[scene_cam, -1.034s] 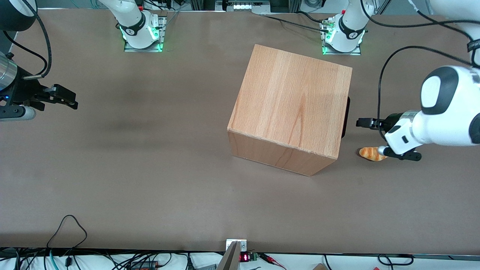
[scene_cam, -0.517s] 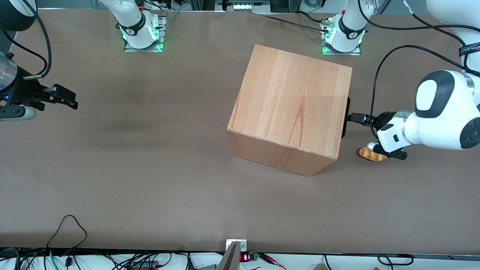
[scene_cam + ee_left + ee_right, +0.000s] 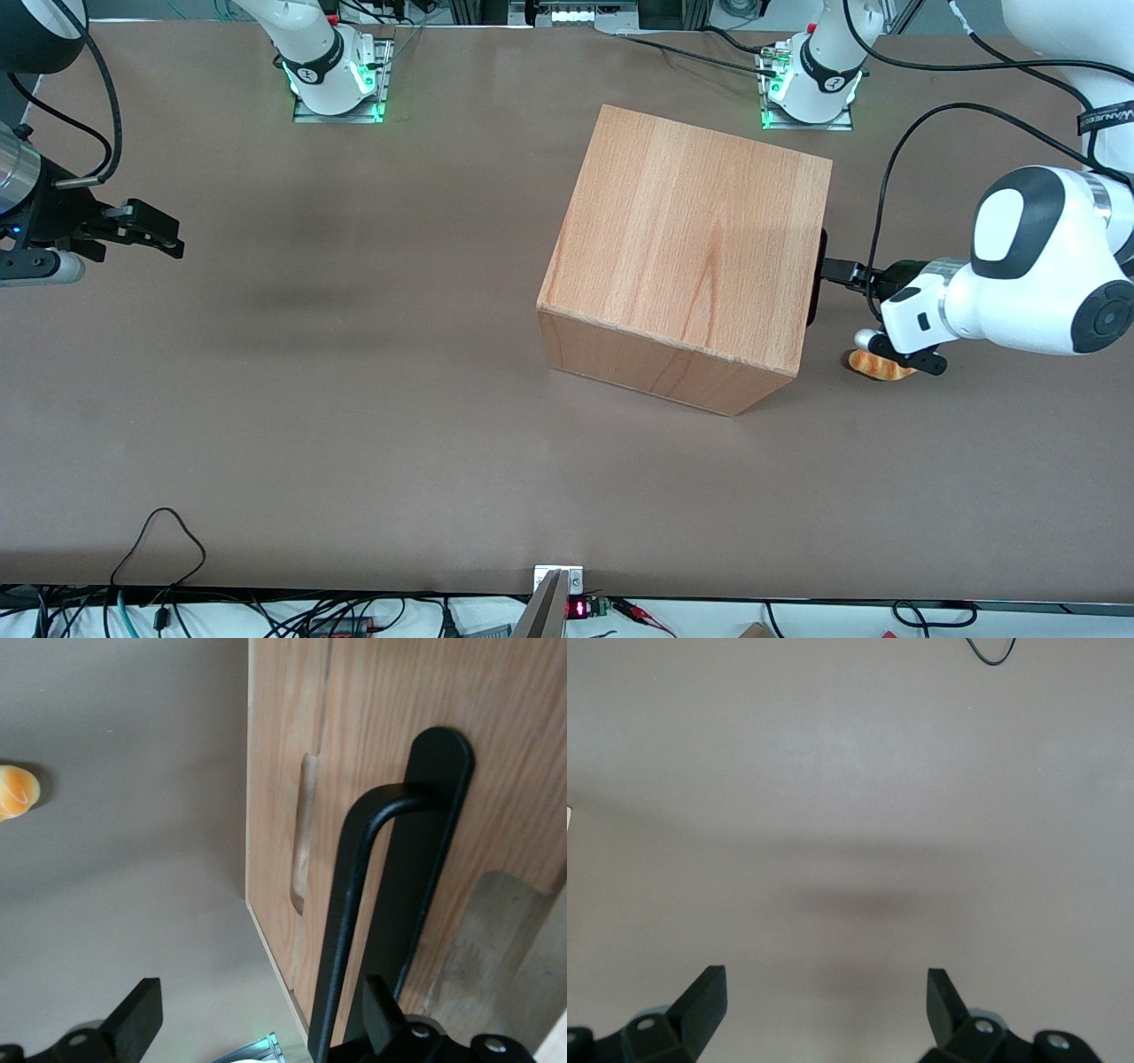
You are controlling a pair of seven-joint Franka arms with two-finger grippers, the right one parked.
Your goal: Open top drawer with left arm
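Brown table [image 3: 354, 399]: one top drawer [image 3: 372, 753], pincer [image 3: 257, 1023] spread.

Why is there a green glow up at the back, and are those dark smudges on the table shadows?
Front view: green lights glow at the arm bases; the soft dark patches on the table look like shadows. Left wrist view: the gripper, fingers open, sits at the black handle of the top drawer; all reads fairly sharp.

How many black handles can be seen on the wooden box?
1: the black handle on the top drawer, at the box face turned to the left arm, whose open end effector is right at it. Lower drawers' handles may be hidden.
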